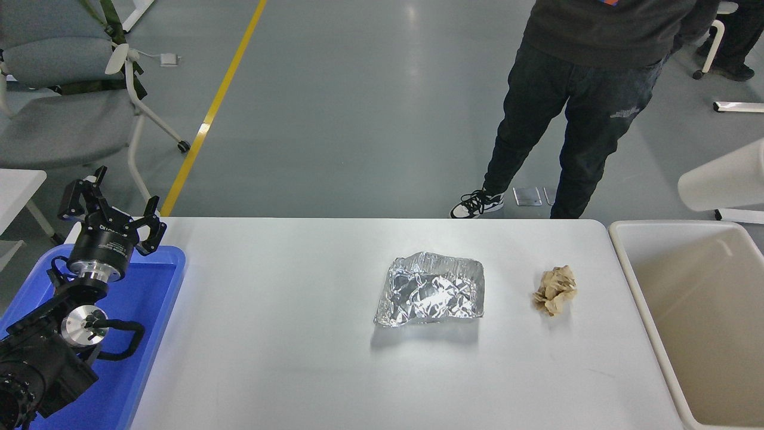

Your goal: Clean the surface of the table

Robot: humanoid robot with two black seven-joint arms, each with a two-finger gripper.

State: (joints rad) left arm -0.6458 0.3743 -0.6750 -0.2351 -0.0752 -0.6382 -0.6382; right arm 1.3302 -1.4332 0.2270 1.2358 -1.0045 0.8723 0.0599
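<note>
The white table surface (280, 352) carries a crumpled silver foil tray (431, 289) near its middle. To the foil's right lies a crumpled brown paper ball (555, 290). A white paper cup (719, 179) hangs tilted on its side at the right edge of the picture, above the bin's far end; whatever holds it is cut off by the frame. My right gripper is out of view. At the lower left my left gripper (113, 208) is parked over the blue tray, fingers spread and empty.
A beige-white bin (624, 245) stands against the table's right end. A blue plastic tray (158, 310) sits at the left end under my left arm. A person (588, 101) stands beyond the far edge. A grey chair (59, 113) is at the far left.
</note>
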